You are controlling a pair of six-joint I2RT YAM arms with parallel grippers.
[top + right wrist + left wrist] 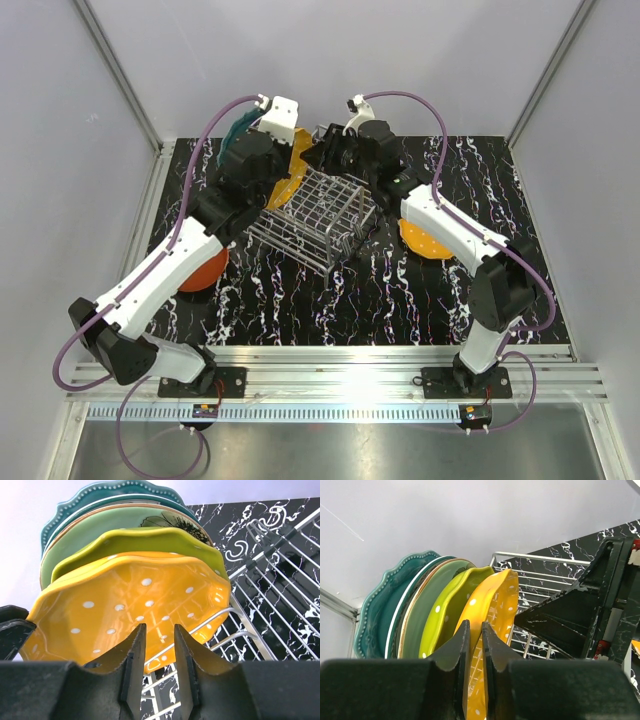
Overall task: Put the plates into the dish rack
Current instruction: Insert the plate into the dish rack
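The dotted orange plate (492,605) is stood on edge in the dish rack (320,215), to the right of the other plates, so that it is kept upright. Its rim is pinched by the left gripper (475,636); the right gripper (159,641) is held slightly parted, empty.

Left arm (165,265) and right arm (450,225) stretch forward and inward, both sets of fingers (456,652) narrowly parted.

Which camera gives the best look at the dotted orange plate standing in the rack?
The right wrist view: the orange plate fills it, face-on, with its white dots clear. The left wrist view shows the plate nearly edge-on. The top view shows only a sliver of it.
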